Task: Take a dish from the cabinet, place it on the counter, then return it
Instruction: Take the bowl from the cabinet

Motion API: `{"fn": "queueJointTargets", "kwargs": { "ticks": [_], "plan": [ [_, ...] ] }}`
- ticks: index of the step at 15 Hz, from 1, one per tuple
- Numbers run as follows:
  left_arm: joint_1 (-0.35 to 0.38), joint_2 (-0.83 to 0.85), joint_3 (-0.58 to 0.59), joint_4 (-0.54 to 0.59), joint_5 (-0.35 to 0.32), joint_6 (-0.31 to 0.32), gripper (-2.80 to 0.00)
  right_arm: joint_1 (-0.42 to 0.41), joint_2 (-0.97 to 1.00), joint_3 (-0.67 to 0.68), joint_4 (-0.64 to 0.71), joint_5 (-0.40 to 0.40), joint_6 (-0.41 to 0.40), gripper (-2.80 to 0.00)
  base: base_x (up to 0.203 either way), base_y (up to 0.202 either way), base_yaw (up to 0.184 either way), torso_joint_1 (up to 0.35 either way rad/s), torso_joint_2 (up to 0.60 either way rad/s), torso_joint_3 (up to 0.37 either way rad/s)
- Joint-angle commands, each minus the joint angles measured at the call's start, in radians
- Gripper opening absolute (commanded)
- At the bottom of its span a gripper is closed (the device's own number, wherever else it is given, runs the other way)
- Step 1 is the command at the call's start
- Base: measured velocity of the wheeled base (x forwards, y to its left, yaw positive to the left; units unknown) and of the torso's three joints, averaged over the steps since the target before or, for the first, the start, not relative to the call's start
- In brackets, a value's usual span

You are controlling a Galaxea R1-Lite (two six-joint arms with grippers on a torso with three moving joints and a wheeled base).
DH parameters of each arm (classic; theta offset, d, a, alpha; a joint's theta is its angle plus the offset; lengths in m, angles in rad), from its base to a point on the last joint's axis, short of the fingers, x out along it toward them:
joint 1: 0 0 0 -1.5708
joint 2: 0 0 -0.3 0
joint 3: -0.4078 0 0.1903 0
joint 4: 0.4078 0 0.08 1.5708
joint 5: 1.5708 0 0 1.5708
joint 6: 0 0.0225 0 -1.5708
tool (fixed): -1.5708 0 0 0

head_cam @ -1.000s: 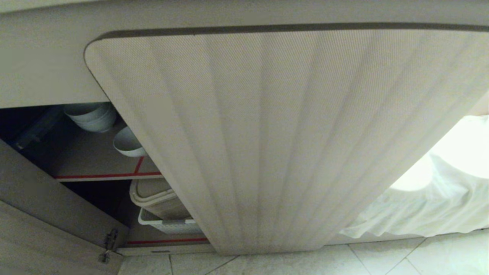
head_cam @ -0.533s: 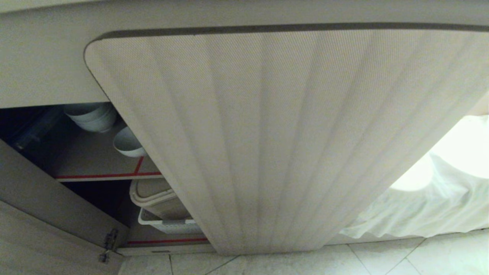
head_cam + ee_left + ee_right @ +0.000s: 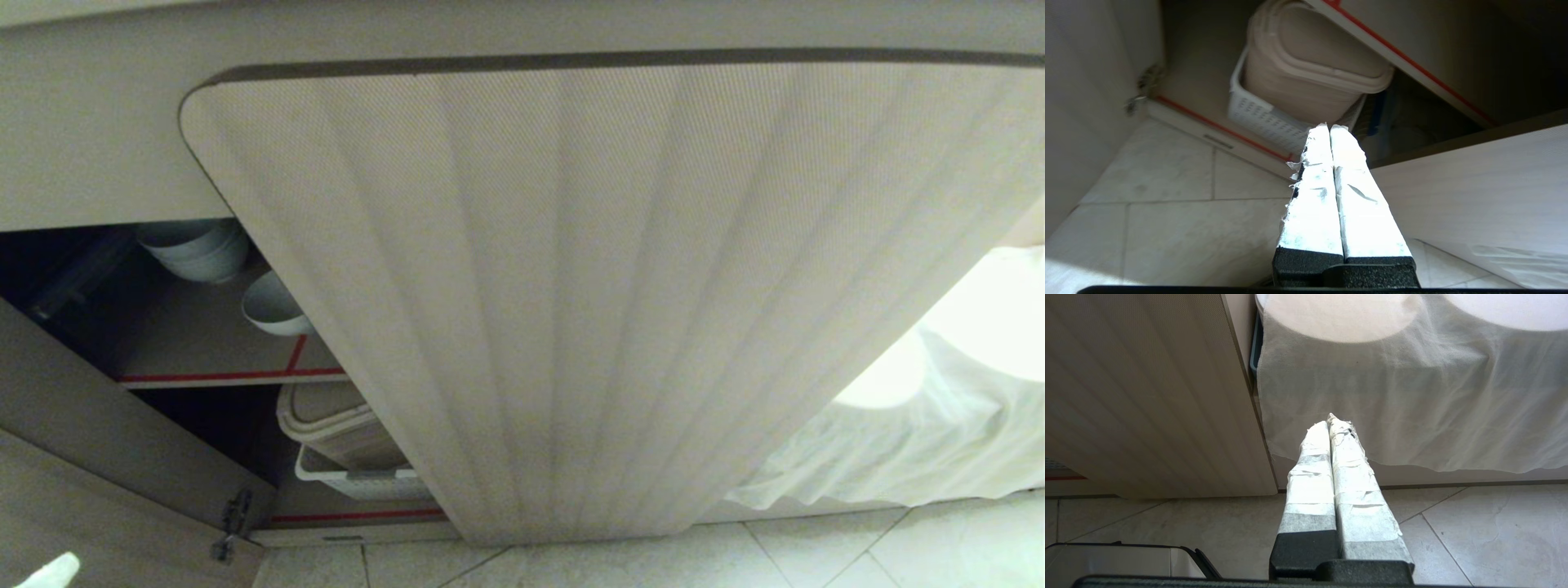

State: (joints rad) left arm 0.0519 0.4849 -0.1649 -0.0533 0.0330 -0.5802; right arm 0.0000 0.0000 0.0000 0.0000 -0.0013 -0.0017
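Two taped fingers point(image 3: 1316, 155) of the left gripper point(image 3: 1329, 130) are pressing flat together with nothing between them, and they are pointing low, toward the cabinet's point(image 3: 73, 147) bottom compartment, where a beige lidded bin point(image 3: 1310, 73) is sitting in a white perforated basket point(image 3: 1261, 120). In the head view only a pale tip point(image 3: 51, 572) of that gripper is showing at the near left corner, so it is probably just setting out on its reach. The right gripper point(image 3: 1331, 421) is hanging idle over the floor tiles point(image 3: 1474, 531), its fingers also pressed together and empty, facing a white cloth point(image 3: 1392, 396) draped to the right of the ribbed door point(image 3: 571, 286). That door is standing across the cabinet's front and hiding most of the inside, leaving only a gap on the left. Through it the dish point(image 3: 273, 306) is sitting on the upper shelf point(image 3: 196, 343) behind the red tape edge point(image 3: 229, 376), near and to the right of a stack of bowls point(image 3: 196, 249), apart from them, likely so a gripper can take it alone. The left gripper is aiming below that shelf and would need to rise and open first
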Motion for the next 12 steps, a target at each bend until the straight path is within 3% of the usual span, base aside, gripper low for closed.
{"fn": "queueJointTargets", "kwargs": {
  "ticks": [1, 3, 8, 10, 12],
  "plan": [
    [0.0, 0.084, 0.044, -0.101, -0.014, -0.006, -2.8, 0.0, 0.0, 0.0, 0.0, 0.001, 0.0, -2.8, 0.0, 0.0, 0.0, 0.0, 0.0, 0.0],
    [0.0, 0.161, 0.067, -0.207, -0.022, -0.041, -2.8, 0.0, 0.0, 0.0, 0.0, 0.001, 0.0, -2.8, 0.0, 0.0, 0.0, 0.0, 0.0, 0.0],
    [0.001, 0.386, 0.071, -0.418, -0.023, -0.225, -2.8, 0.0, 0.0, 0.0, 0.0, 0.001, 0.0, -2.8, 0.0, 0.0, 0.0, 0.0, 0.0, 0.0],
    [-0.001, 0.425, 0.07, -0.452, -0.034, -0.32, -2.8, 0.0, 0.0, 0.0, 0.0, 0.0, 0.0, -2.8, 0.0, 0.0, 0.0, 0.0, 0.0, 0.0],
    [0.0, 0.451, 0.071, -0.453, -0.078, -0.343, -2.8, 0.0, 0.0, 0.0, 0.0, 0.0, 0.0, -2.8, 0.0, 0.0, 0.0, 0.0, 0.0, 0.0]
  ]
}}
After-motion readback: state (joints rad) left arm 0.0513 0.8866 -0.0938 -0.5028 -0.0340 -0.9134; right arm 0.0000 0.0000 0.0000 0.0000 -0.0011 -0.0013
